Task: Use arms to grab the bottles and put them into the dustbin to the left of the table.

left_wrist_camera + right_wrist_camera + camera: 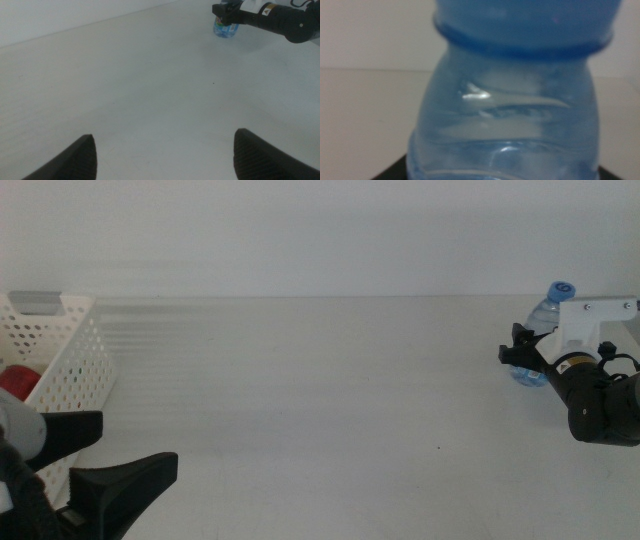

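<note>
A small blue-capped water bottle (540,330) stands at the table's (320,400) far right. My right gripper (518,356) is shut on its body from the right. The bottle (510,115) fills the right wrist view, with only dark jaw corners at its sides. From the left wrist view the bottle (226,29) and the right gripper (224,12) show far off. My left gripper (95,458) waits open and empty at the near left, next to the dustbin (70,350). A red can (18,383) lies inside the dustbin.
The white perforated dustbin's near wall (85,395) runs close beside the left jaws. The right arm's white box and cable (600,330) sit on its wrist. A plain wall (320,230) backs the table.
</note>
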Robot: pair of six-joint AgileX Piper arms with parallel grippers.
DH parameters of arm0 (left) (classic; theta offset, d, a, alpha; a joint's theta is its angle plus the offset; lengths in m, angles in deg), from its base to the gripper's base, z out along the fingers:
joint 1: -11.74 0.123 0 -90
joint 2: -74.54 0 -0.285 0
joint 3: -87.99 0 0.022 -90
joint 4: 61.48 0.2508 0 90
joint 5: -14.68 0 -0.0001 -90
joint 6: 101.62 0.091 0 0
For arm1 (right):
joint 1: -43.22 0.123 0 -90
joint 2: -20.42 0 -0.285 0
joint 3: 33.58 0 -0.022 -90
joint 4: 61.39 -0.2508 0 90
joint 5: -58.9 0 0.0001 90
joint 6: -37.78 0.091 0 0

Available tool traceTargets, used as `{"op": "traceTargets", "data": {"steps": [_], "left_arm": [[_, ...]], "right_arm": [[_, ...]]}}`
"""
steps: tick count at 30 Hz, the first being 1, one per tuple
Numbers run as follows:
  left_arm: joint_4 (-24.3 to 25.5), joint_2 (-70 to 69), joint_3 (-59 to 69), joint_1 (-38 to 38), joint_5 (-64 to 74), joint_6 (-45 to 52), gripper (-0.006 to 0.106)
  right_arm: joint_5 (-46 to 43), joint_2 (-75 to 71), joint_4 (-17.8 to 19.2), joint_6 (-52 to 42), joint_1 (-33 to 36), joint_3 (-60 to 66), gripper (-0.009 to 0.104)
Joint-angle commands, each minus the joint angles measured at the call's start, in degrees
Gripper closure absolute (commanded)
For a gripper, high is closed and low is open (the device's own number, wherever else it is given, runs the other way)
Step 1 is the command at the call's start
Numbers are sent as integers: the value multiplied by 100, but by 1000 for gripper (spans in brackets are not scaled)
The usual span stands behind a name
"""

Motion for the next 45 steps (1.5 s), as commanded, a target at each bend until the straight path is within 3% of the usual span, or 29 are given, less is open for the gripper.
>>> {"op": "traceTargets", "data": {"steps": [1,9,13,21,29,32,35,37,39,41,45], "left_arm": [[-11,14,-160,-20,-423,-52,10],[-11,14,-160,-20,-423,-52,10],[-11,14,-160,-20,-423,-52,10],[-11,14,-160,-20,-423,-52,10],[-11,14,-160,-20,-423,-52,10],[-11,14,-160,-20,-423,-52,10],[-11,14,-160,-20,-423,-52,10],[-11,14,-160,-20,-423,-52,10],[-11,14,-160,-20,-423,-52,10],[-11,14,-160,-20,-423,-52,10],[-11,14,-160,-20,-423,-52,10]], "right_arm": [[-429,-395,570,115,63,-150,92],[-429,-652,3057,2040,1119,-944,95],[-401,-552,3712,2508,1916,-1599,95],[267,116,3726,2597,3127,-2603,95],[330,619,3724,2449,3418,-2797,92],[399,669,3724,2449,3418,-2787,81],[467,681,3748,2449,3418,-2781,62],[444,674,3748,2449,3418,-2776,40],[439,660,3748,2503,3418,-2776,27],[430,649,3742,2589,3418,-2776,19],[469,644,3750,2777,3418,-2763,17]]}}
